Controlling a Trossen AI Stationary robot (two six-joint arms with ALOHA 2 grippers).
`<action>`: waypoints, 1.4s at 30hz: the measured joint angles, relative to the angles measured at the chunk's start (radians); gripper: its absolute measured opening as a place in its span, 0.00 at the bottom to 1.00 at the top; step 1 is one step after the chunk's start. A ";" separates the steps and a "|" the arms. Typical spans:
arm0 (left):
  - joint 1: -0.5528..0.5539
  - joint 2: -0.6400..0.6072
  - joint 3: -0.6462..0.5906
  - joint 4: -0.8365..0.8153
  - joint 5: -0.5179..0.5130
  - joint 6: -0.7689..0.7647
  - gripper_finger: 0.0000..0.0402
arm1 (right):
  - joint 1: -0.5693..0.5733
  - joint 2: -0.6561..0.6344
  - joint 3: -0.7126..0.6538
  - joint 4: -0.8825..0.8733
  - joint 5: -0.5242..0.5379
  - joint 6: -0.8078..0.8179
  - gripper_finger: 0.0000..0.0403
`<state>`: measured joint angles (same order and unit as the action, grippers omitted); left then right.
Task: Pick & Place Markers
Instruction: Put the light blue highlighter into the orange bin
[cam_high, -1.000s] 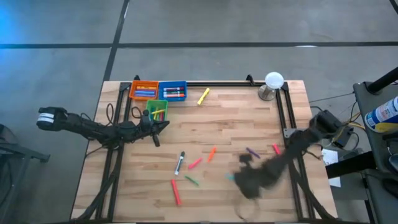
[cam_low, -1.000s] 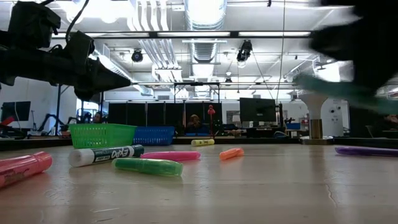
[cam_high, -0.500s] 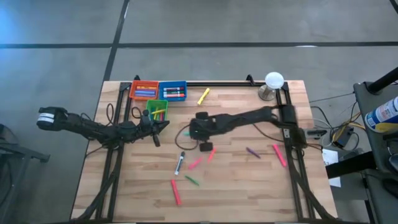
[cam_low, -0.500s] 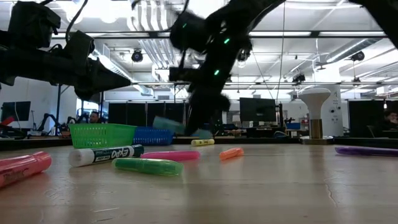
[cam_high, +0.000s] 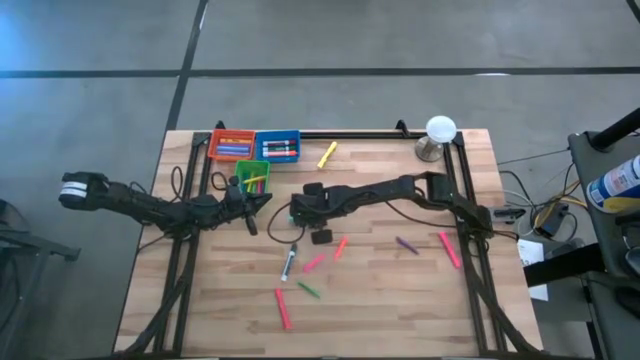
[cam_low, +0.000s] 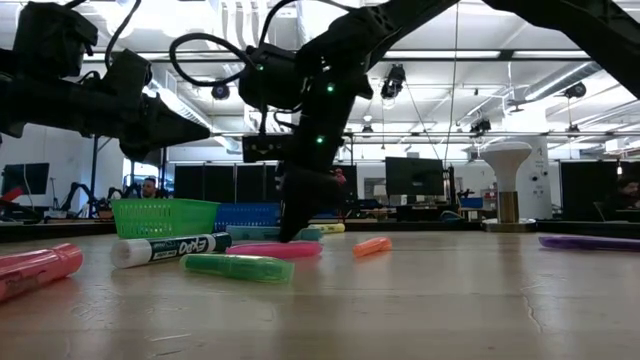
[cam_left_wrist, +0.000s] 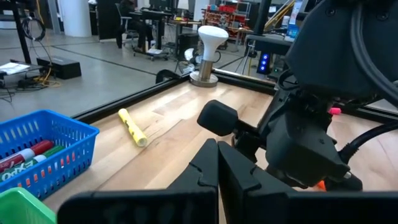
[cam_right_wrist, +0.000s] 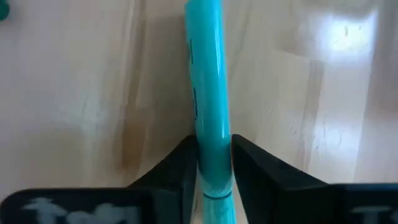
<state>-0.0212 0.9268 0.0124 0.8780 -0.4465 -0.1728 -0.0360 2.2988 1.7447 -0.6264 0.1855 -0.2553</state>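
— Right gripper (cam_right_wrist: 214, 180), what are you on?
— Low over the middle of the worktop (cam_high: 400, 290), my fingers (cam_right_wrist: 177, 171) either side of a teal marker (cam_right_wrist: 208, 106); whether they clamp it I cannot tell.
— And the left gripper (cam_high: 262, 201)?
— Fingers together, beside the green bin (cam_high: 251, 176).
— What's in the bins?
— Green holds a few markers. Orange bin (cam_high: 231, 145) and blue bin (cam_high: 278, 146) hold several each. Other markers lie loose on the worktop, like the yellow marker (cam_high: 327, 155).

grey concrete floor (cam_high: 400, 40), ceiling ducts (cam_low: 245, 40), strip lights, distant dark monitors (cam_low: 414, 177)
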 joint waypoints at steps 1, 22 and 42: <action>0.000 0.000 0.000 0.000 0.000 0.001 0.00 | 0.000 -0.003 0.000 0.007 -0.001 0.002 0.26; -0.002 0.007 0.137 -0.316 0.019 -0.014 0.00 | 0.050 -0.572 -0.801 0.865 -0.054 0.123 0.03; 0.030 0.584 0.809 -1.111 0.132 -0.090 0.17 | 0.062 -0.959 -1.428 1.546 -0.062 0.204 0.03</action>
<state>0.0084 1.5109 0.8216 -0.2330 -0.3143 -0.2626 0.0258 1.3402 0.3163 0.9201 0.1236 -0.0513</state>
